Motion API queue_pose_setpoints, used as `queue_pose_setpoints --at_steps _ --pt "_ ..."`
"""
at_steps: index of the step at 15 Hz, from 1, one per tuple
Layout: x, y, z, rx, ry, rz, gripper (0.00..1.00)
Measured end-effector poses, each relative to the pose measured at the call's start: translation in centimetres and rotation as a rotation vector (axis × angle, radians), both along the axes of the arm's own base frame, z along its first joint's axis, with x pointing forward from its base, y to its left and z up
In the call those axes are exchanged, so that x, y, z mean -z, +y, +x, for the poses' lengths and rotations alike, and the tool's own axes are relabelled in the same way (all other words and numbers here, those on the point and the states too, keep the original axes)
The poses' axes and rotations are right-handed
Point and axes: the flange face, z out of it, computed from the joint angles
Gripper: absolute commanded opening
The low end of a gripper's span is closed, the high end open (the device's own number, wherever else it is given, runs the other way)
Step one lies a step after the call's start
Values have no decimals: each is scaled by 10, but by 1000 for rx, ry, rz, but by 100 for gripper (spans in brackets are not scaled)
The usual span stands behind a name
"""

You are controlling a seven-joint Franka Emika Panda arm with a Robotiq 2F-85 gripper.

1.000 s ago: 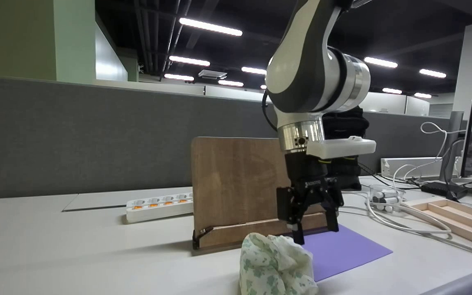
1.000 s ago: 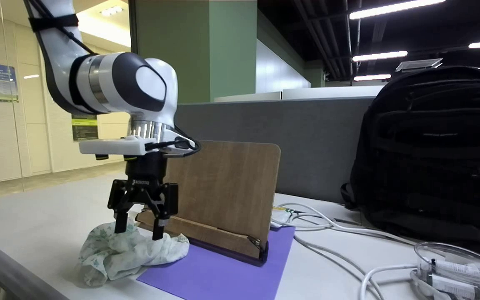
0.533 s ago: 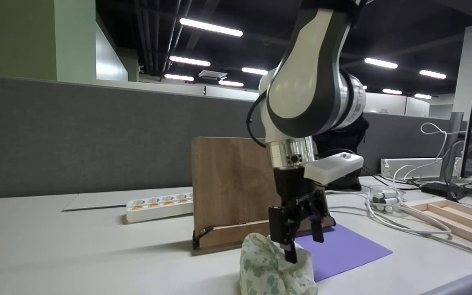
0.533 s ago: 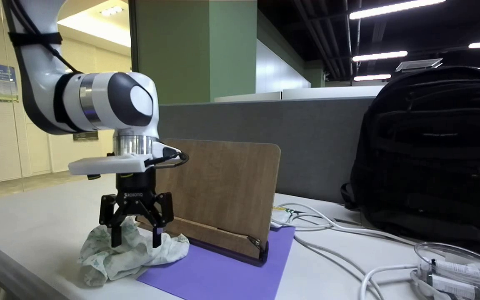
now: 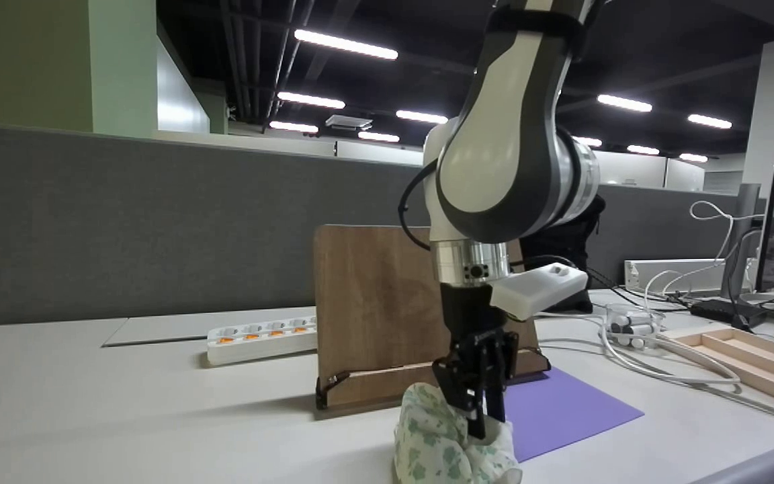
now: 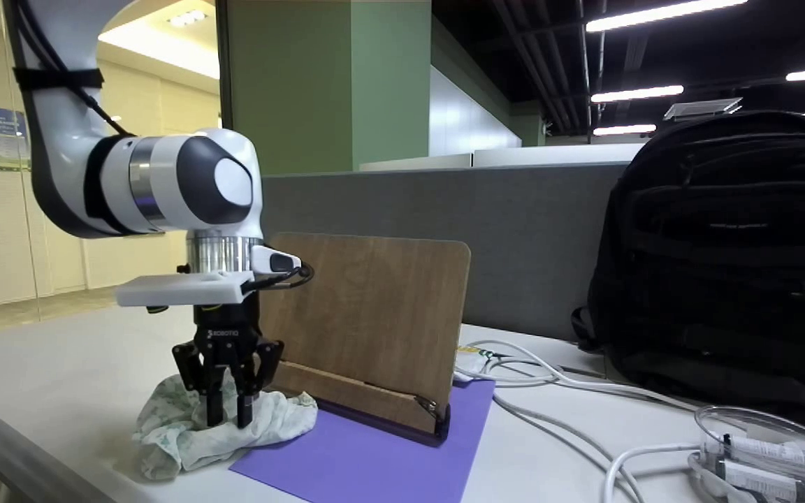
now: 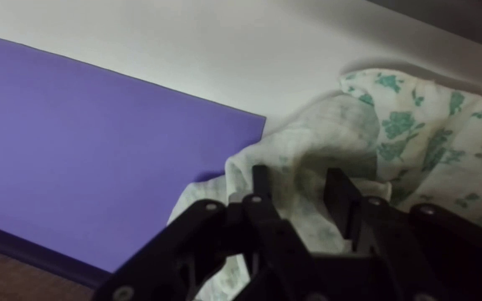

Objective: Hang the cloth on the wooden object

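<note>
The cloth [image 5: 431, 437], white with green leaf print, lies crumpled on the table in front of the wooden object [image 5: 387, 296], a brown upright board with a ledge along its base. In an exterior view the cloth [image 6: 189, 447] reaches the edge of a purple sheet. My gripper [image 6: 229, 413] points down into the cloth, its fingertips low among the folds. In the wrist view the gripper [image 7: 298, 172] has its fingers part way together, a gap still between them. Cloth [image 7: 400, 125] shows in and around that gap; whether a fold touches both fingers is unclear.
The purple sheet [image 6: 374, 464] lies under and before the board. A white power strip [image 5: 263, 339] is beside it. White cables [image 6: 570, 419], a clear bowl [image 6: 773, 447], a black backpack [image 6: 724, 279] and a wooden tray [image 5: 756, 366] stand around. A grey bar [image 6: 18, 454] crosses the near edge.
My gripper has come down into the cloth, and over the last half second its fingers have drawn much nearer each other. The cloth has shifted slightly; the board stays put.
</note>
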Motion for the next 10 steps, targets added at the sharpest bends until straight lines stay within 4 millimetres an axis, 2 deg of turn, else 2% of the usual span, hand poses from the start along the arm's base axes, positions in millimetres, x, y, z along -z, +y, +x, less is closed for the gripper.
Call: queue_pose_setpoints --at_steps 2,7,10 --pt "0 1 0 2 -3 4 1" --pt "0 10 -1 13 -4 28 0" --pt "-8 31 8 -28 -28 45 0"
